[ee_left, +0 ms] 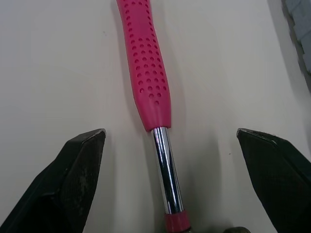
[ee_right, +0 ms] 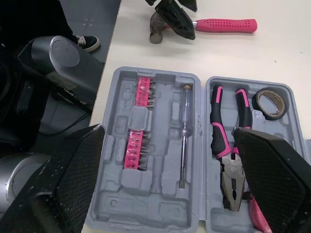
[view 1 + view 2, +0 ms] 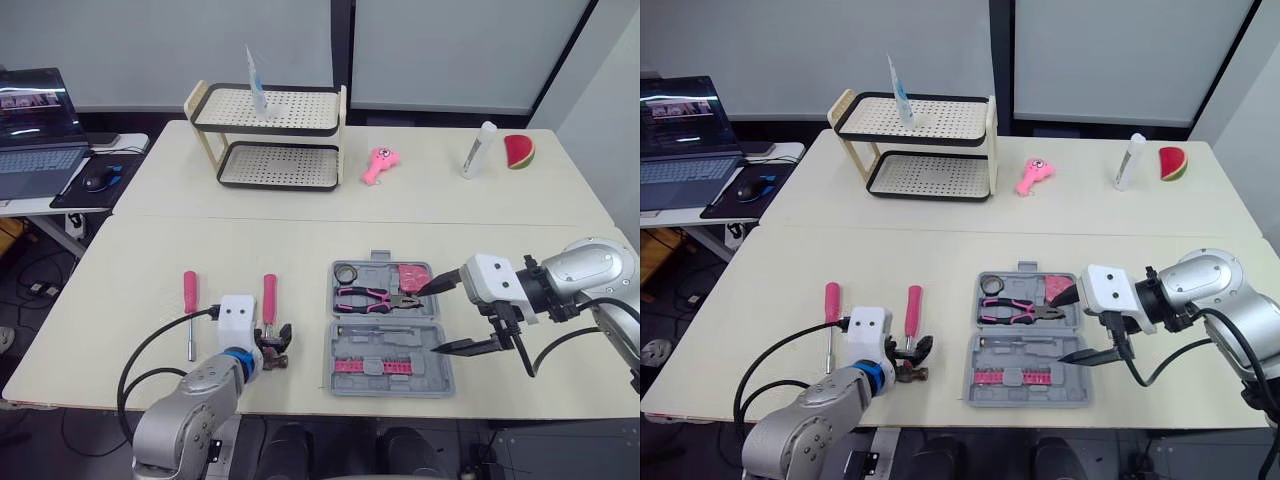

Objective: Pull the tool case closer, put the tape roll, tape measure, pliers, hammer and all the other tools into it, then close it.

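An office-like test room: a laptop and mouse sit on a side worktop left of the two-tier rack, with frosted partition panels behind the rack.

A two-shelf rack with black-rimmed perforated trays stands at the far side of the pale table. A slim white-and-blue tube stands upright on its top shelf. To the right of the rack lies a small pink toy. Further right a white bottle lies just beside a watermelon slice (most likely a toy). On a side desk to the left sit an open laptop and a mouse on a dark pad.
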Available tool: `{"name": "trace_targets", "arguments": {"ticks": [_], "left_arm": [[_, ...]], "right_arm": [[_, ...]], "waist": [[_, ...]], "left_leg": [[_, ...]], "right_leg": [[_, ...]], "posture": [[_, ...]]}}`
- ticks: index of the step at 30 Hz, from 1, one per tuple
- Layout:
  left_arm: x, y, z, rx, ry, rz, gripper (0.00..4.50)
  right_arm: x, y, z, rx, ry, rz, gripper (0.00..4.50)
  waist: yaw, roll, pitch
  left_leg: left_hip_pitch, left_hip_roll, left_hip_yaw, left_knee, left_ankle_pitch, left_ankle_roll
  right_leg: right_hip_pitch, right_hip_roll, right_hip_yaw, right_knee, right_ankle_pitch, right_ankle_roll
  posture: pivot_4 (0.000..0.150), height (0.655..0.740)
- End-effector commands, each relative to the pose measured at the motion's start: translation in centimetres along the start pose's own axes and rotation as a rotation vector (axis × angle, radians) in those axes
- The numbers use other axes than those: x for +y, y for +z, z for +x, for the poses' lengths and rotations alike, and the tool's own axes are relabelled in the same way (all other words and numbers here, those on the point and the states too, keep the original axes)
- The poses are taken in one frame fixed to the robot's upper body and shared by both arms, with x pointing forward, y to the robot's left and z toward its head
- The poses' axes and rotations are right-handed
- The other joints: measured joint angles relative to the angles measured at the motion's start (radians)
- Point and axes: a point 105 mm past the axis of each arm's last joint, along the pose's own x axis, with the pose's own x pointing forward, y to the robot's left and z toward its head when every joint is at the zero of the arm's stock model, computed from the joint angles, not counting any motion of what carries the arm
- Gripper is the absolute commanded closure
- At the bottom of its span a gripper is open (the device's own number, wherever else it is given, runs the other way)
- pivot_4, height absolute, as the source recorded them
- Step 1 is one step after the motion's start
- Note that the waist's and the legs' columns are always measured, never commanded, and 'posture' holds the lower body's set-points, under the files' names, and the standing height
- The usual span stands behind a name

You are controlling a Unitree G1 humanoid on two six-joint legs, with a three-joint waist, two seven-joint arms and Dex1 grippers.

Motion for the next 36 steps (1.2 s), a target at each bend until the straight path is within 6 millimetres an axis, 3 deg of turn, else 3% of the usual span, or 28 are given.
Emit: {"name": "trace_targets", "arguments": {"ticks": [1,8,14,24,36], "left_arm": [[-0.3,-0.7,0.0,0.036,-0.002,0.005,0.59],[-0.3,-1.5,0.3,0.069,-0.016,0.010,2.73],[0.6,-0.6,0.5,0.037,0.002,0.016,4.45],[0.0,1.4,-0.5,-0.014,-0.050,0.091,4.45],[-0.6,2.4,0.3,-0.016,-0.066,0.069,4.45]], "right_arm": [[0.0,0.3,-0.7,0.009,-0.008,-0.028,0.00],[0.1,0.3,-0.7,0.008,-0.011,-0.026,0.00],[0.3,0.2,-0.5,0.008,-0.014,-0.020,0.00],[0.3,0.0,-0.7,0.016,-0.024,-0.021,0.00],[0.2,0.1,-0.6,0.014,-0.032,-0.019,0.00]], "waist": [[0.000,0.000,0.000],[0.003,0.001,0.000],[0.013,0.001,0.000],[0.016,0.000,0.000],[0.021,0.000,0.000]], "left_leg": [[0.000,0.000,0.000,0.000,0.000,0.000],[0.000,0.000,0.000,0.000,0.000,0.000],[0.000,0.000,0.000,0.000,0.000,0.000],[0.000,0.000,0.000,0.000,0.000,0.000],[-0.001,0.000,0.000,0.001,0.000,0.000]], "right_leg": [[0.000,0.000,0.000,0.000,0.000,0.000],[0.000,0.000,0.000,0.000,0.000,0.000],[0.000,0.000,0.000,0.000,0.000,0.000],[0.000,-0.001,0.000,0.000,0.000,0.000],[0.000,-0.001,-0.001,0.000,0.000,0.000]], "posture": [[0.150,0.7290],[0.150,0.7290],[0.150,0.7290],[0.150,0.7290],[0.150,0.7290]]}}
